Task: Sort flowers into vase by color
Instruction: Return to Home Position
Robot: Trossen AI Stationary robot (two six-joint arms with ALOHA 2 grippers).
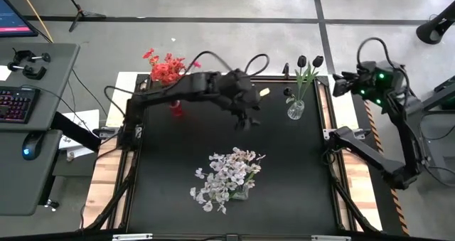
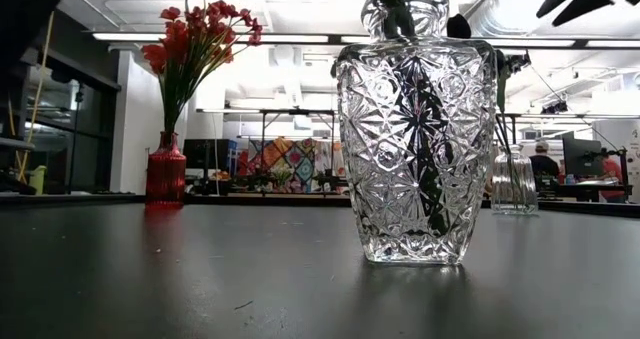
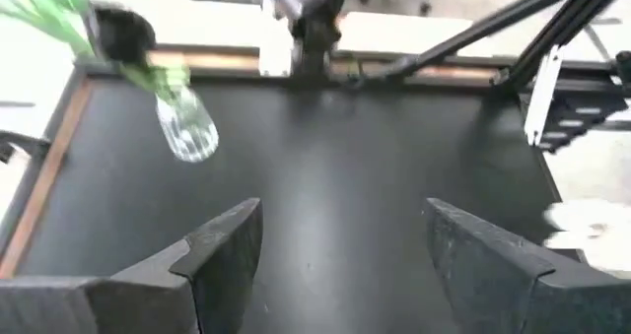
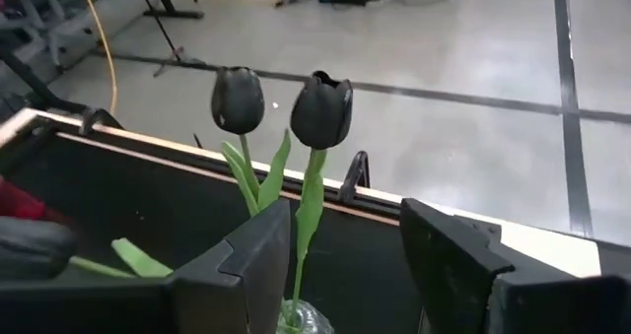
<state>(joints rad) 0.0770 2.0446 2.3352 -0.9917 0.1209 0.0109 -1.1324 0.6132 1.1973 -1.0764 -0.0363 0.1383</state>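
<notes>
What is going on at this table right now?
A two-arm robot is sorting flowers by colour. Red flowers, white flowers and black tulips already stand in separate bunches. The left gripper hangs open and empty over the table. The right gripper is open and empty near the tulips.

Near centre, cut-glass vase; behind at left, red flowers in red vase
</notes>
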